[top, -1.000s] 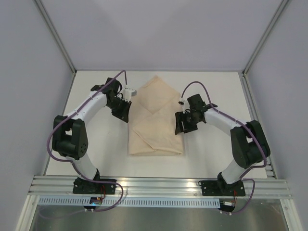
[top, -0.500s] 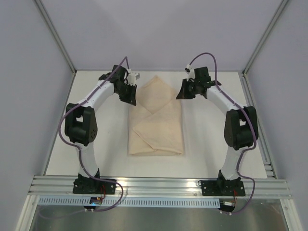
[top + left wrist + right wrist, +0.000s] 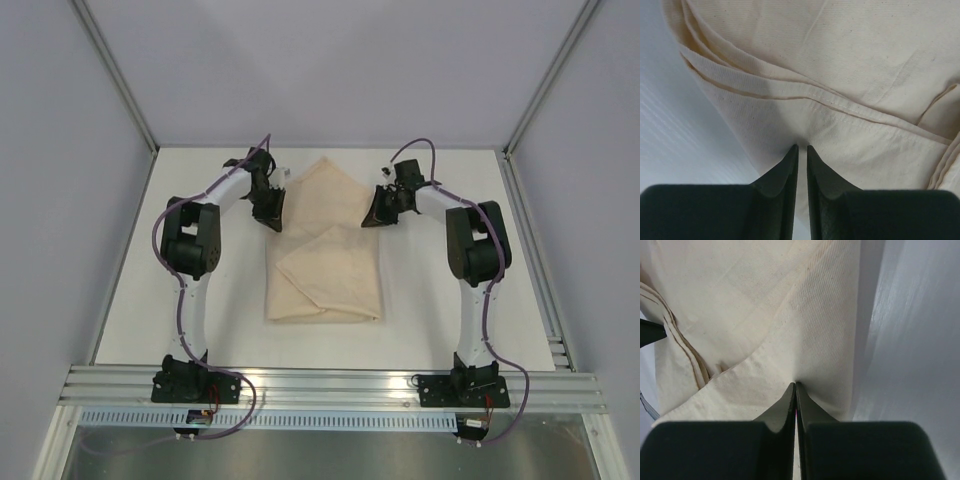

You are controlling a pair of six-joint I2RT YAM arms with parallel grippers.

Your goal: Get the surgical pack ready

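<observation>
The tan wrap sheet lies folded into a bundle mid-table, with a pointed flap toward the back. No tray or instruments show. My left gripper stands at the bundle's upper left edge. Its jaws are a narrow slit apart, and its tips rest against a stitched fold of the wrap sheet, with nothing seen between them. My right gripper is at the upper right edge. It is shut, and its tips touch the wrap sheet just inside its border.
White tabletop shows on both sides of the bundle. Grey walls and metal corner posts enclose the table. A rail carrying both arm bases runs along the near edge.
Both arms swung toward the back, then dropped onto the upper edges. The right gripper went from open to shut. The wrap sheet's upper right fold has shifted toward the front.
</observation>
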